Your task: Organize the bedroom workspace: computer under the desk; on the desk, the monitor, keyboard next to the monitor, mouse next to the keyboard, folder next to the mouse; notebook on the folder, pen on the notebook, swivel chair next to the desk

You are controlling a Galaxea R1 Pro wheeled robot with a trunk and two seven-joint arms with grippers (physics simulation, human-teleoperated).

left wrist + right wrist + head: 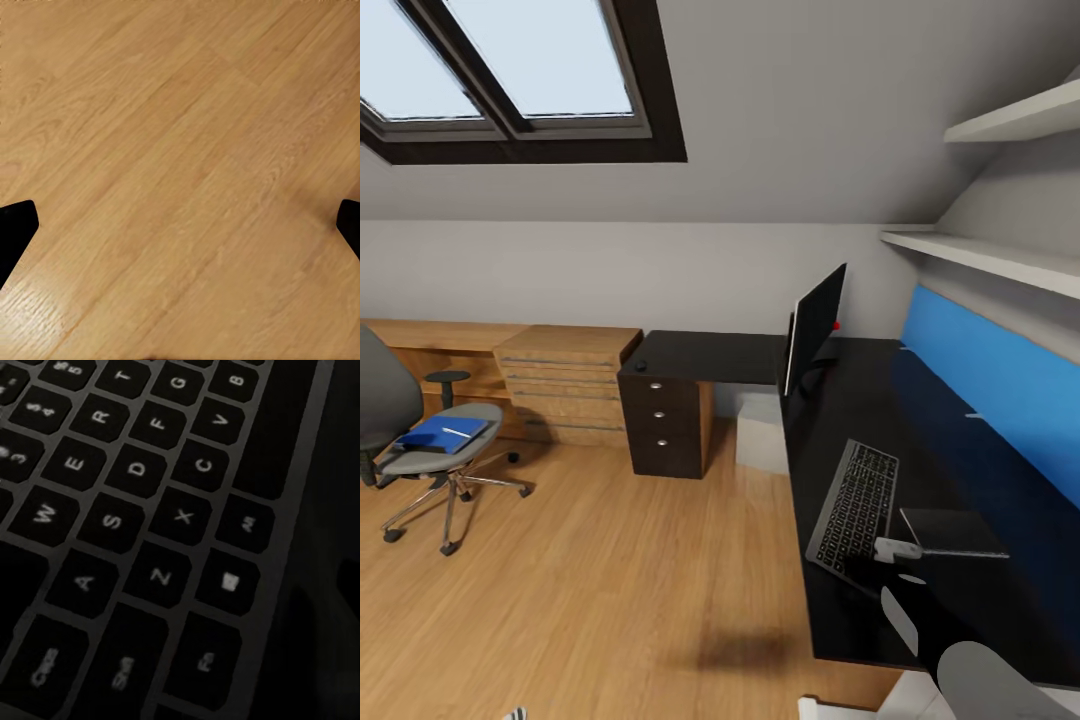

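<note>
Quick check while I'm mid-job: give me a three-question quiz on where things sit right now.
1. True or false: the folder lies on the desk.
2. What does the keyboard lie on? A folder, B desk, C shelf.
3. Fill in: the left gripper hangs open above the bare wooden ____.
Key: 1 false; 2 B; 3 floor.

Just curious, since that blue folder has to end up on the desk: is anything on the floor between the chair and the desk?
Nothing visible: bare wood floor lies between the swivel chair holding the blue folder and the desk.
</note>
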